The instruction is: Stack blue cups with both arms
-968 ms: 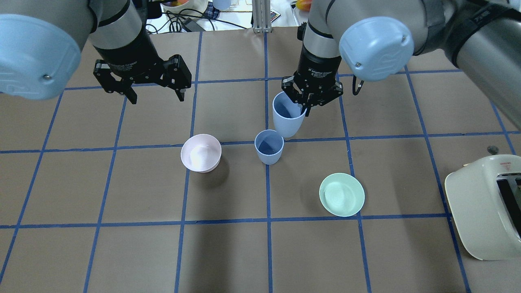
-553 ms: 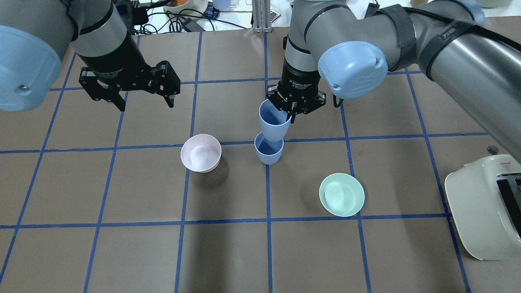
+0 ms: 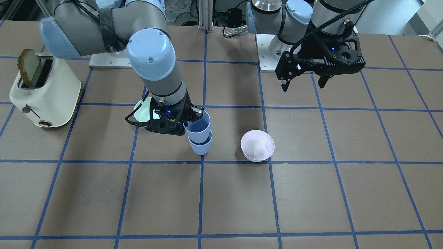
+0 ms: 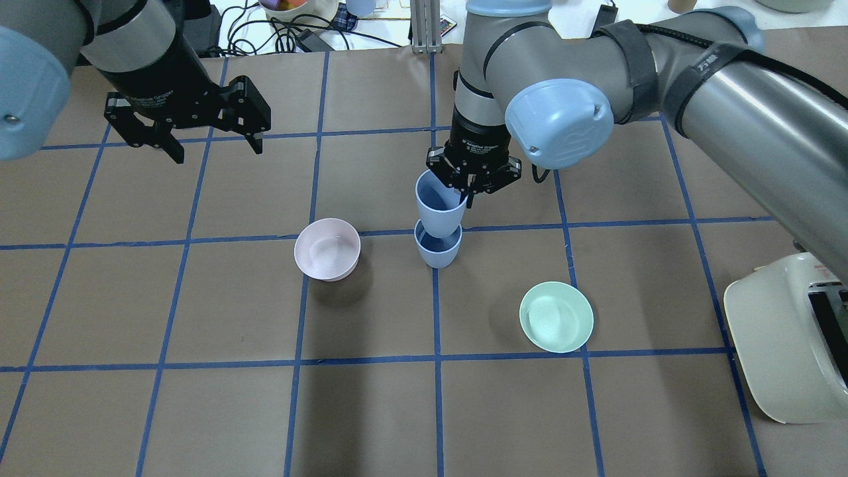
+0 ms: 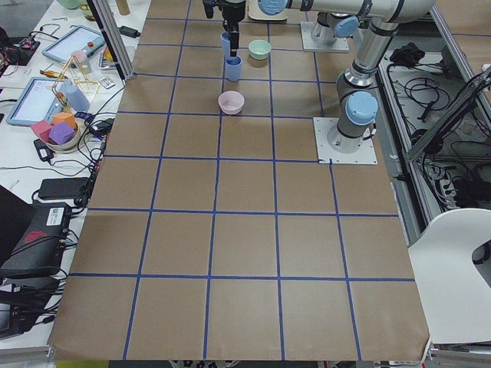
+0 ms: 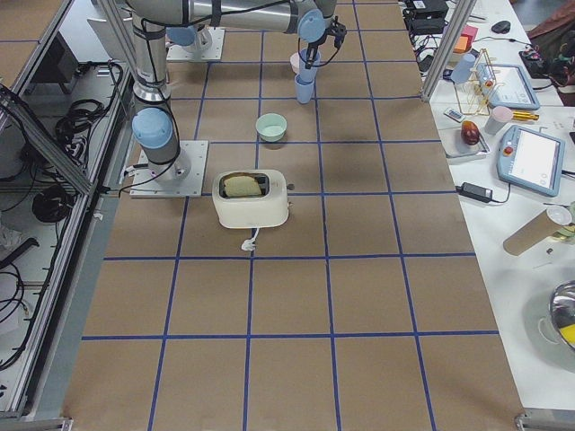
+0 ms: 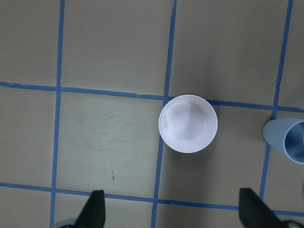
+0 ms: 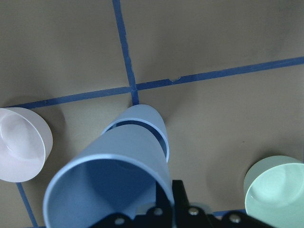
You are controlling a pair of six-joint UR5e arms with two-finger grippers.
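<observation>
One blue cup (image 4: 437, 250) stands upright on the table at the centre. My right gripper (image 4: 469, 193) is shut on the rim of the second blue cup (image 4: 438, 209) and holds it slightly tilted over the standing one. Its base sits at or just inside the lower cup's mouth, as the front view shows with the held cup (image 3: 198, 126) over the lower cup (image 3: 200, 147). The right wrist view shows the held cup (image 8: 109, 180) overlapping the lower cup (image 8: 152, 118). My left gripper (image 4: 217, 152) is open and empty, high over the table's far left.
A pale pink bowl (image 4: 327, 248) stands left of the cups and also shows in the left wrist view (image 7: 188, 123). A mint-green bowl (image 4: 556, 317) stands to the front right. A cream toaster (image 4: 788, 338) with a slice of toast sits at the right edge.
My right gripper has carried the held cup left and down onto the standing cup's mouth. My left gripper has drifted left and farther back, still open.
</observation>
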